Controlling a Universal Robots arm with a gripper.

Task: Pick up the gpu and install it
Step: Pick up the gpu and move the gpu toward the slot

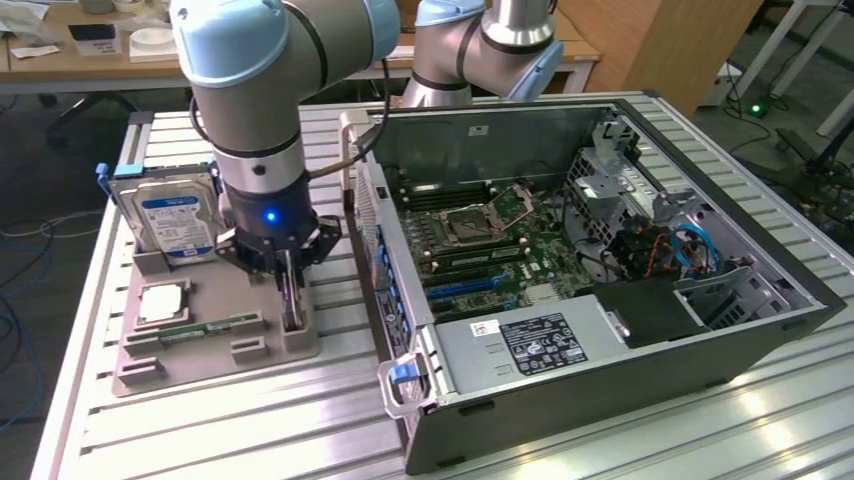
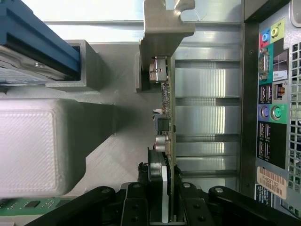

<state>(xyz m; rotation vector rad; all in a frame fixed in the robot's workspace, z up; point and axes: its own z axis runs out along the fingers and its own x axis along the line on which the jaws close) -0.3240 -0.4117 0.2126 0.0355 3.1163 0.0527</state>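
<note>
The gpu (image 1: 290, 300) is a thin dark card standing on edge in a slot of the grey holder tray (image 1: 260, 355), at the exterior view's left of the open computer case (image 1: 747, 330). My gripper (image 1: 286, 268) comes straight down on its top edge. The wrist view has the gpu (image 2: 167, 108) edge-on, its silvery bracket (image 2: 162, 28) at the far end. There my gripper (image 2: 162, 190) has its black fingers (image 2: 143, 188) pressed against both faces, shut on the card. The card's lower edge still sits in the tray slot.
A silver hard drive (image 1: 167, 215) with a blue-white label stands upright in the tray behind the gripper. A processor (image 1: 160, 303) and a green memory stick (image 1: 207, 328) lie in the tray. The case's rear port panel (image 2: 270, 94) is close beside the card. The motherboard (image 1: 481, 250) lies exposed.
</note>
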